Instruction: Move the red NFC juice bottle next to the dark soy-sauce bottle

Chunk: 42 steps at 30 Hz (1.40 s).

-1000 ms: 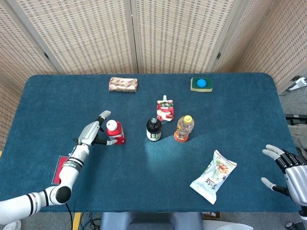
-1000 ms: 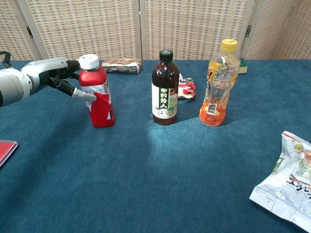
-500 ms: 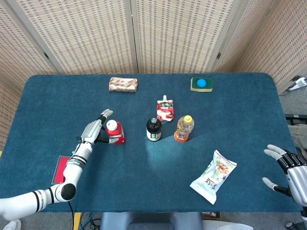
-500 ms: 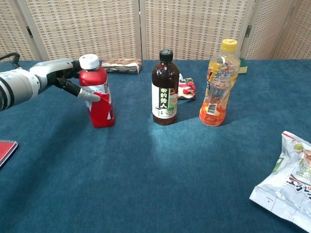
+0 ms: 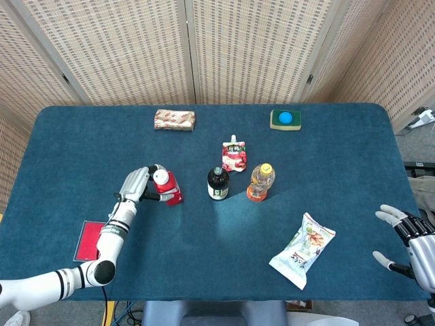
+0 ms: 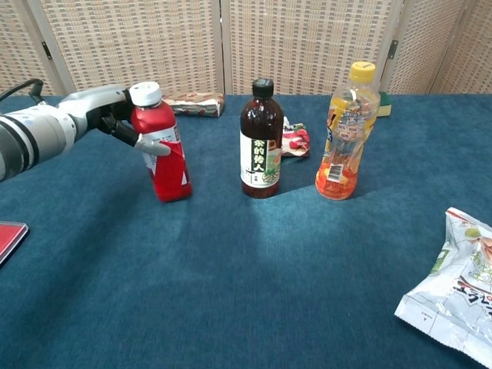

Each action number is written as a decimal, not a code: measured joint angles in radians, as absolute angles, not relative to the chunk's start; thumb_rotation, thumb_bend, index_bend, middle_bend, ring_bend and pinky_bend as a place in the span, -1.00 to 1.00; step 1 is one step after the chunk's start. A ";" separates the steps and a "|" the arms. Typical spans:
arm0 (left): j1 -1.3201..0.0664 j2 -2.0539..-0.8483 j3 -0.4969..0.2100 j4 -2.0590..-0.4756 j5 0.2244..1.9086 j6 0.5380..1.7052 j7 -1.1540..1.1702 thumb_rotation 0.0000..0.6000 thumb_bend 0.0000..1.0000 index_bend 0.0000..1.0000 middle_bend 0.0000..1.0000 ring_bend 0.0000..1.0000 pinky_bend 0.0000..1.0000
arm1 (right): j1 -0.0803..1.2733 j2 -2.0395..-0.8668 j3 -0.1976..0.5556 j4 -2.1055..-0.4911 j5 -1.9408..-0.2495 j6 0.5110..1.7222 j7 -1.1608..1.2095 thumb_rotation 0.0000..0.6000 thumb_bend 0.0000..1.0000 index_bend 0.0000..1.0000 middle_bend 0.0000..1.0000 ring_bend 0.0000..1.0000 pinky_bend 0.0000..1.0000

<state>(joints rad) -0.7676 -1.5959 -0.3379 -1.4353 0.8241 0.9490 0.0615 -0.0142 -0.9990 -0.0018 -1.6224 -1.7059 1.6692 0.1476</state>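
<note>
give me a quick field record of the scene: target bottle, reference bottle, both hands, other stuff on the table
target: red plastic juice bottle with white cap, tilted, base on the blue table
reference: dark glass soy-sauce bottle with black cap, upright, apart from the red bottle
left hand: left hand grips the red bottle near its top
right hand: right hand spread at the table's edge, holding nothing
others: orange drink bottle with yellow cap; red spouted pouch; white snack bag; wrapped red-and-white packet; green and blue sponge; flat red card
</note>
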 measured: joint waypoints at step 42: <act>-0.781 -1.563 -0.316 -1.515 0.784 0.951 0.176 1.00 -0.81 -1.00 -1.00 -0.76 -0.34 | -0.018 -0.996 -0.002 -1.619 -1.709 1.675 0.154 1.00 -0.90 -0.47 -0.54 -0.57 -0.37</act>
<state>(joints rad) -0.7812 -1.5628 -0.3160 -1.5154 0.7838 0.9505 0.1765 -0.0181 -0.9956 -0.0017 -1.6192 -1.7088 1.6747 0.1542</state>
